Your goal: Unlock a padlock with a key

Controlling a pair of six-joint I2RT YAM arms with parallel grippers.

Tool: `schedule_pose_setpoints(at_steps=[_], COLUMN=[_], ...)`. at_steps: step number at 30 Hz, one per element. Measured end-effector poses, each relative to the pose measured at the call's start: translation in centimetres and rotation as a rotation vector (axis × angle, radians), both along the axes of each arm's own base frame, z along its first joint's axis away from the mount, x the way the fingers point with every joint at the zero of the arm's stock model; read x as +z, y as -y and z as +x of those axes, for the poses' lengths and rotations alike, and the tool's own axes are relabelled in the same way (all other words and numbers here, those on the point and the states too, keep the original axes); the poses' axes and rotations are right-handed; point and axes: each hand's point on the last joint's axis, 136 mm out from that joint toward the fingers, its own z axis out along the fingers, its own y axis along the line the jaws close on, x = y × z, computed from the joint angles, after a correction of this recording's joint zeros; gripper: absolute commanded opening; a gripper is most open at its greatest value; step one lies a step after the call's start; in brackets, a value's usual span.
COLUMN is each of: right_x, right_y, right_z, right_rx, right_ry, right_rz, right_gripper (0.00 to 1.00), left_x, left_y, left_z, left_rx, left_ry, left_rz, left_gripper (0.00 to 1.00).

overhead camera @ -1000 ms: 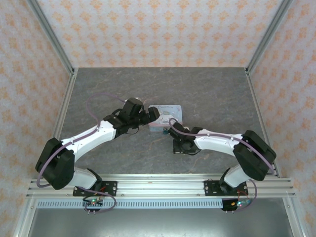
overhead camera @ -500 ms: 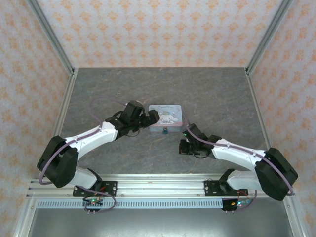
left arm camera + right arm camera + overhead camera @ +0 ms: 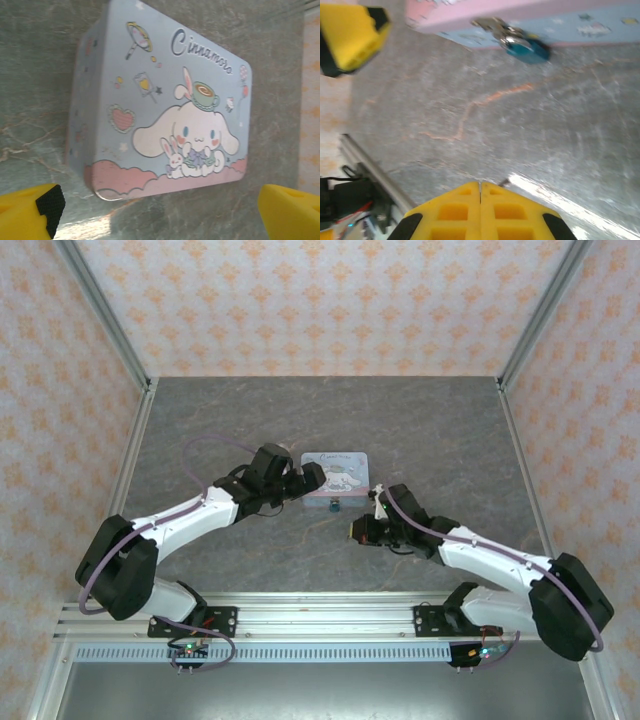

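The tiny blue-teal padlock (image 3: 527, 50) hangs from the metal clasp (image 3: 490, 24) on the front of the pale-blue cartoon tin (image 3: 160, 100); from above, the padlock (image 3: 333, 506) is a small speck at the tin's (image 3: 335, 470) near edge. My right gripper (image 3: 480, 186) is shut, low over the table, a short way in front of the padlock (image 3: 357, 530). A slim dark tip, apparently the key (image 3: 504, 182), pokes out beside its fingertips. My left gripper (image 3: 160, 220) stands open at the tin's left end (image 3: 308, 483), touching nothing.
Grey marbled tabletop (image 3: 420, 430) stretches around the tin, fenced by aluminium rails (image 3: 130, 470) and patterned walls. One yellow finger of the left gripper (image 3: 350, 37) shows at the top left of the right wrist view. The near rail (image 3: 375, 172) runs below it.
My right gripper rose, shifting only slightly toward the far side. The left gripper stayed about where it was, still open.
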Motion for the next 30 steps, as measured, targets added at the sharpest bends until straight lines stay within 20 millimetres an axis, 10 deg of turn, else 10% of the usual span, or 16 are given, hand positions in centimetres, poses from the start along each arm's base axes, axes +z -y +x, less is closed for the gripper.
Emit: schedule_pose_setpoints(at_steps=[14,30], right_x=[3.6,-7.4], right_y=[0.9,7.3], right_z=[2.9,-1.8], right_rx=[-0.086,-0.247], right_ry=[0.013,-0.286], right_rz=[0.203,-0.225], right_gripper=[0.0,0.0], left_x=[1.8,1.8], left_y=[2.3,2.1], left_z=[0.1,0.2], left_rx=[-0.009,0.006], left_ry=[-0.032,-0.038], left_rz=[-0.174,-0.163], left_gripper=[1.0,1.0])
